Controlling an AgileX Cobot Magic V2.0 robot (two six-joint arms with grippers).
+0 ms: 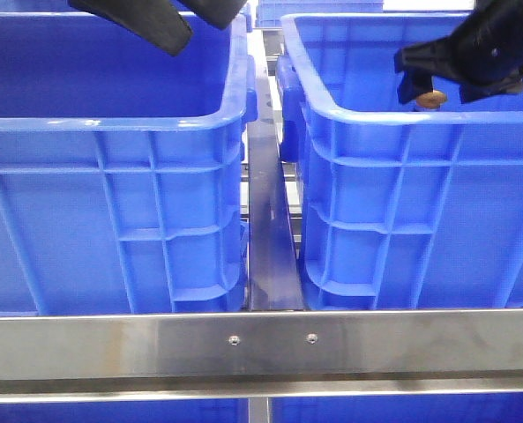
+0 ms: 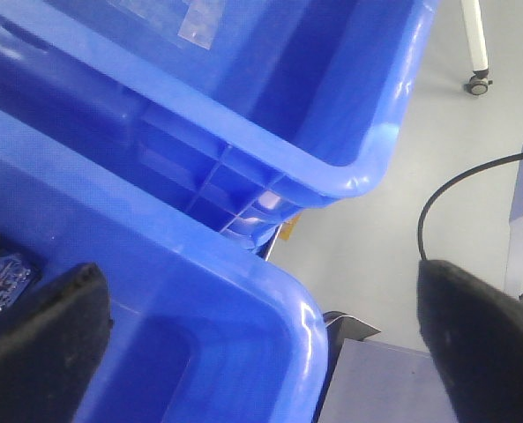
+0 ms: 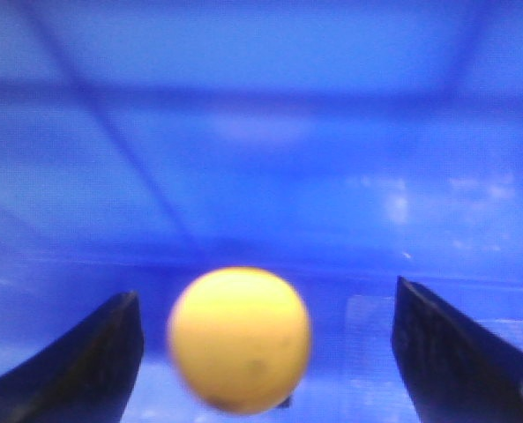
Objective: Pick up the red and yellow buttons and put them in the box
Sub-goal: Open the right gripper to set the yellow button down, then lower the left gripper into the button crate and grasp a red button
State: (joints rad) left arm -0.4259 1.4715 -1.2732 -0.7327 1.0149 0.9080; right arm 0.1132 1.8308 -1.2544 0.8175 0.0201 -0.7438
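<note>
The yellow button [image 3: 240,340] shows blurred between the spread fingers of my right gripper [image 3: 266,291], with a gap on each side, over the blue floor of a crate. In the front view it is a small orange-brown spot [image 1: 431,99] just under my right gripper [image 1: 420,84], above the inside of the right blue box [image 1: 402,119]. My left gripper [image 1: 199,26] is open and empty above the far right corner of the left blue crate [image 1: 111,123]; its fingers straddle that rim corner [image 2: 199,264]. The red button is out of view.
A steel rail [image 1: 270,238] runs between the two crates and a steel bar [image 1: 261,348] crosses the front. A small blue circuit board [image 2: 1,278] lies inside the left crate. Another blue crate [image 2: 332,167] stands beyond it, and grey floor [image 2: 384,238] lies past the corner.
</note>
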